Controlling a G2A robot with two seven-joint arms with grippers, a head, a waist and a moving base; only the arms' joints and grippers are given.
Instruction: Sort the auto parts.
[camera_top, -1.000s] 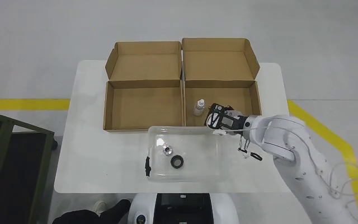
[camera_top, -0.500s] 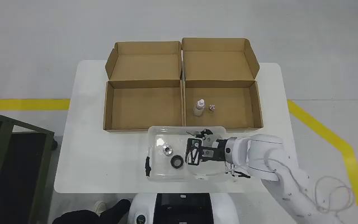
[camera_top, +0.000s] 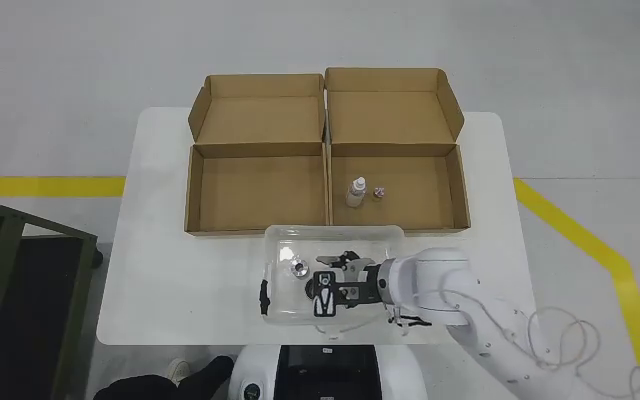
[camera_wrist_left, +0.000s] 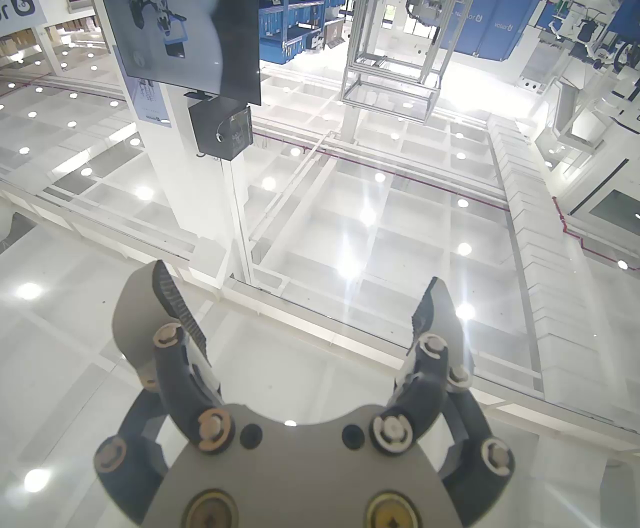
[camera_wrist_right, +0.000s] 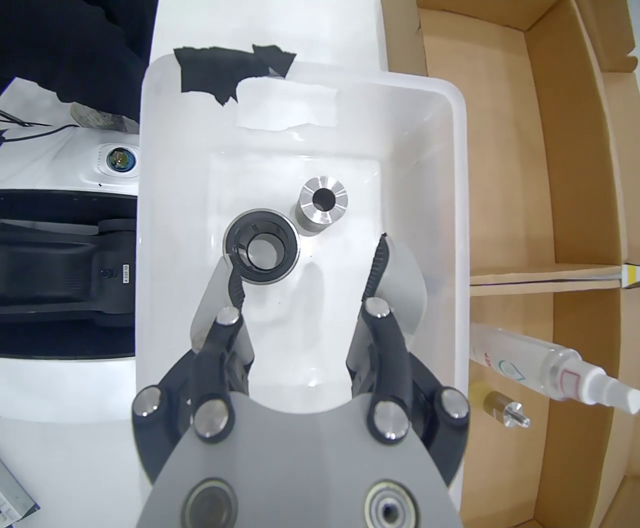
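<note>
**Parts sort: stock on the table, near edge to far**

1. Left gripper (camera_wrist_left: 296, 274). Claw spread wide with nothing between its toothed pads. I see it against a ceiling of lit panels.

2. Tray (camera_top: 335, 231). Clear plastic, on the white table (camera_top: 170, 260) at the edge nearest me. A strip of black tape (camera_wrist_right: 215, 70) is stuck over the rim at one short end.

3. Right gripper (camera_wrist_right: 307, 265). Well above the tray, claw parted and holding nothing. The space between the pads is bare tray floor.

4. Black ring (camera_wrist_right: 261, 246). Lies flat on the tray floor, hole up, just ahead of the claw and off to one side. One fingertip (camera_wrist_right: 232, 280) overlaps its edge, and I cannot tell whether they touch.

5. Silver sleeve (camera_wrist_right: 322, 204). Stands upright, bore up, just beside the ring on the side away from me. It is clear of both fingers.

6. Right box (camera_top: 425, 195). Open cardboard with its lid folded back, just beyond the tray. It holds a small bottle (camera_top: 356, 192) near the wall it shares with the other box, and a small metal piece (camera_top: 379, 191) lies just beside the bottle.

7. Left box (camera_top: 257, 190). Same build, set side by side against the right box.
</note>
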